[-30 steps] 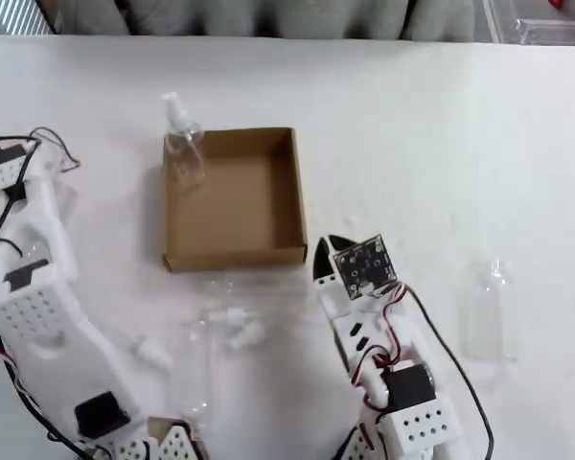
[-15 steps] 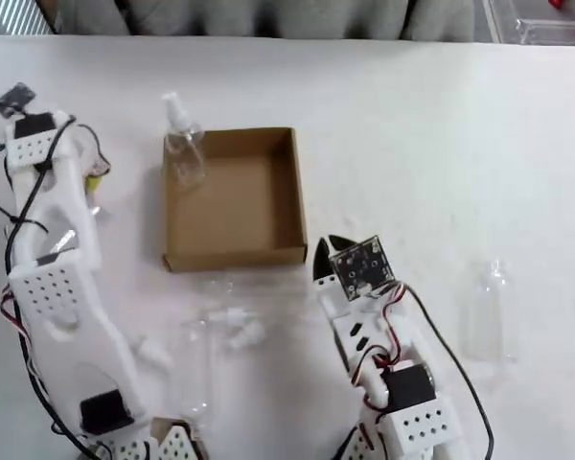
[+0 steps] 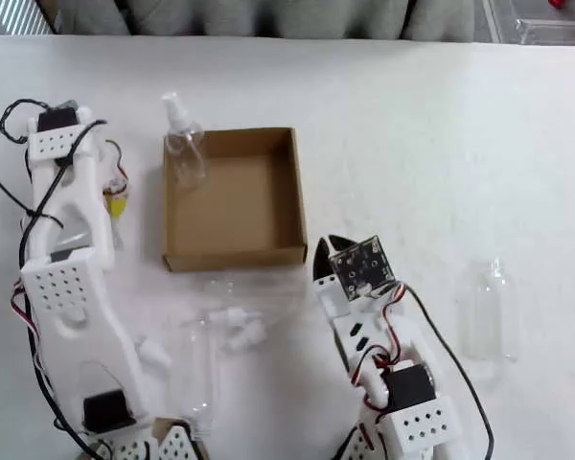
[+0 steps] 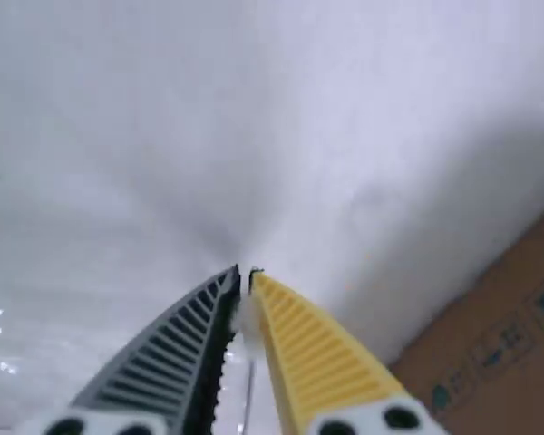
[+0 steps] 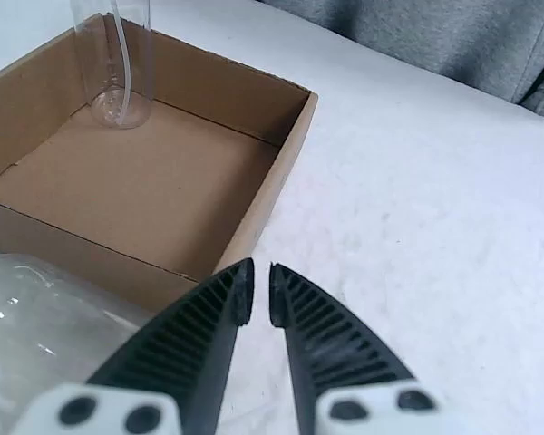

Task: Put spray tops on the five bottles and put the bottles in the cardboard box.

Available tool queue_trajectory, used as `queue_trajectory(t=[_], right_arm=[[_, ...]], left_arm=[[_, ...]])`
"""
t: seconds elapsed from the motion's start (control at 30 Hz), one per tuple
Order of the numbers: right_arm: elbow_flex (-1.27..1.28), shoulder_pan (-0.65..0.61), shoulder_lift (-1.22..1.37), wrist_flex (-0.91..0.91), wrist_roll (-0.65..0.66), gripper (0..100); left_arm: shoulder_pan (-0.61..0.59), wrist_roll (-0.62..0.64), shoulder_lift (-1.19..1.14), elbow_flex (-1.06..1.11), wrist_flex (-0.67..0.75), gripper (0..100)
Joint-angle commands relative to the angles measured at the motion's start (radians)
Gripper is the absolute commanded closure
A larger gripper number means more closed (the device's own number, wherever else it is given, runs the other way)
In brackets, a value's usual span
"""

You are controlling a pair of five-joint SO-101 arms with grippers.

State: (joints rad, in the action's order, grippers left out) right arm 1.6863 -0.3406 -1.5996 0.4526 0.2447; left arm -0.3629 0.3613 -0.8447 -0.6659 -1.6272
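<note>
A clear bottle [image 3: 184, 144] with a white spray top stands in the back left corner of the cardboard box [image 3: 235, 196], and its base [image 5: 118, 63] shows in the right wrist view. My left gripper [image 3: 118, 203] hovers left of the box, shut [image 4: 245, 272] on a small white spray top [image 4: 246, 319] with a thin tube. My right gripper [image 3: 322, 261] rests by the box's front right corner, fingers together [image 5: 258, 292] and holding nothing. Uncapped clear bottles lie in front of the box [image 3: 196, 369] and at the right [image 3: 487, 311]. Loose spray tops [image 3: 235, 326] lie between the arms.
The box wall [image 4: 508, 335] is close beside the left gripper. Another clear bottle [image 3: 254, 286] lies along the box's front wall, also visible in the right wrist view [image 5: 36, 308]. A further spray top [image 3: 153, 353] lies by the left arm. Bare table stretches right of the box.
The left arm has swung from the table's left edge up and toward the box, bringing its gripper into view. The right arm has not moved.
</note>
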Motion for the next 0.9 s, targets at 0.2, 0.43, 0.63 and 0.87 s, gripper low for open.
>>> queue_trajectory(t=[0.2, 0.43, 0.63, 0.87], right_arm=[[0.009, 0.007, -0.008, 0.004, 0.009, 98.4], [0.009, 0.007, -0.007, 0.002, 0.011, 98.4], [0.009, 0.007, -0.007, 0.001, 0.011, 98.4], [0.009, 0.007, -0.010, 0.002, 0.011, 98.4]], left_arm=[[0.015, -0.098, 0.024, -0.049, -0.103, 98], [0.007, -0.155, 0.031, -0.049, -0.135, 98], [0.018, -0.167, 0.211, 0.084, -0.152, 98], [0.024, -0.218, 0.513, 0.336, -0.147, 98]])
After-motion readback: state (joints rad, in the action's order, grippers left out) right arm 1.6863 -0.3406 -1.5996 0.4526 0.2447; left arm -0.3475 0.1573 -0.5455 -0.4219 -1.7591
